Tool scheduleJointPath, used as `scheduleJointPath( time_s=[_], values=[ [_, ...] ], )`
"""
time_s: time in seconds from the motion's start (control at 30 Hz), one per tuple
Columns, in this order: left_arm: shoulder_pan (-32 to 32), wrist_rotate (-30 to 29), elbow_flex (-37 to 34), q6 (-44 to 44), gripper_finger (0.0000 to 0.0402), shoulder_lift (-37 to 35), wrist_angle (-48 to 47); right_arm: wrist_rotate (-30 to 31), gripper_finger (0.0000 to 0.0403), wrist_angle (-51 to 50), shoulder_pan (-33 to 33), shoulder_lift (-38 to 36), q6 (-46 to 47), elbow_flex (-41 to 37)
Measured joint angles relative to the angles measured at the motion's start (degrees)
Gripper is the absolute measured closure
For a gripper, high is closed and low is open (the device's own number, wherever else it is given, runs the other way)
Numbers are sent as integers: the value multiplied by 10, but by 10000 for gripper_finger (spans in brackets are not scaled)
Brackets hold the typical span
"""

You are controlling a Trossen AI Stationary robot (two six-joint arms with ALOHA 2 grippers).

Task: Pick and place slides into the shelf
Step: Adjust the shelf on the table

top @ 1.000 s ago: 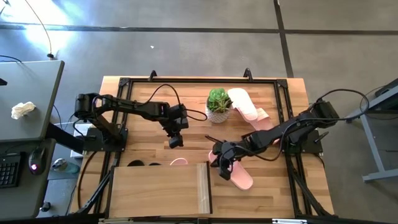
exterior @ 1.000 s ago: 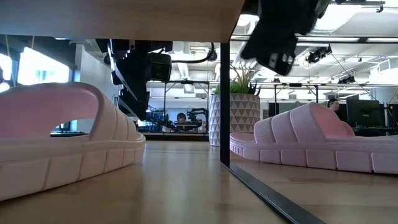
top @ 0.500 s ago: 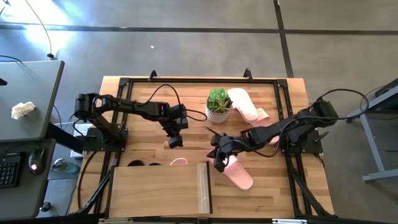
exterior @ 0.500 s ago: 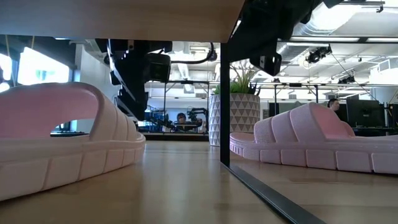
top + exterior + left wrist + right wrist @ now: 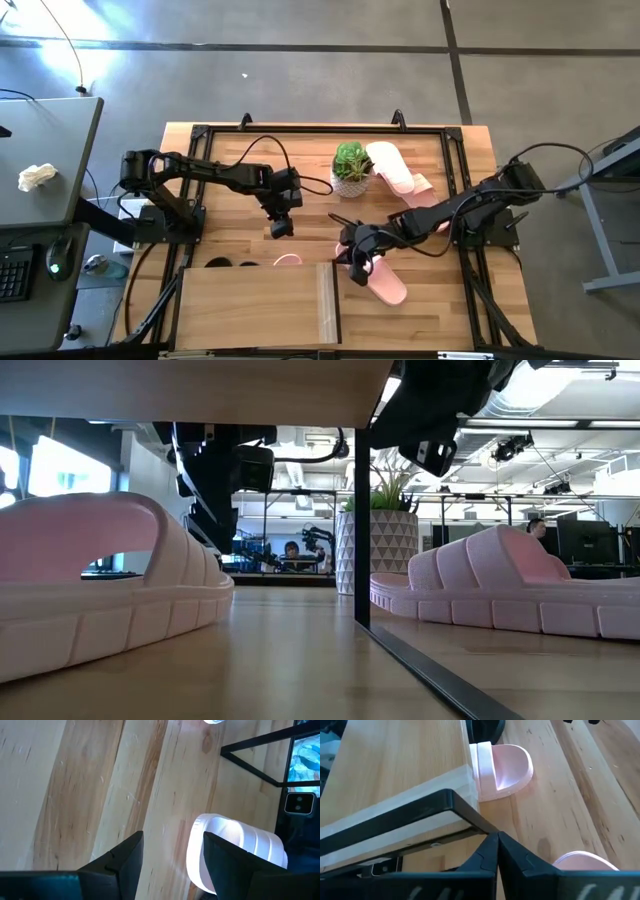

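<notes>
My right gripper (image 5: 355, 263) is shut and hovers beside the shelf's (image 5: 258, 303) dark right edge (image 5: 445, 800), above the far left end of a pink slide (image 5: 385, 283) that lies flat on the table. In the low view it hangs high (image 5: 440, 415), clear of that slide (image 5: 510, 590). My left gripper (image 5: 281, 228) is open above bare tabletop, just beyond a pink slide (image 5: 235, 855) that pokes out from under the shelf (image 5: 288, 260). Two black slides (image 5: 230, 264) also poke out there. Two more pink slides (image 5: 400, 178) lie by the plant.
A small potted plant (image 5: 351, 168) stands at the far middle of the table, seen as a white patterned pot (image 5: 388, 550) in the low view. The black frame rail (image 5: 455, 190) runs along the table's right side. Bare wood (image 5: 230, 215) lies between the arms.
My right gripper has shifted a little toward the shelf's right edge and the table's far side, then eased partway back. It has stayed shut and raised. The slides and my left arm have kept still.
</notes>
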Motion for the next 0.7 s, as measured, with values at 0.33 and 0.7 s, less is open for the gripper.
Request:
scheduleJointPath(
  time_s=[0.33,0.7],
  values=[
    [0,-1,0,0,213,0,0,36,403,12,-3,0,-1,0],
    [0,-1,0,0,213,0,-1,-10,403,28,-1,0,-26,0]
  ],
)
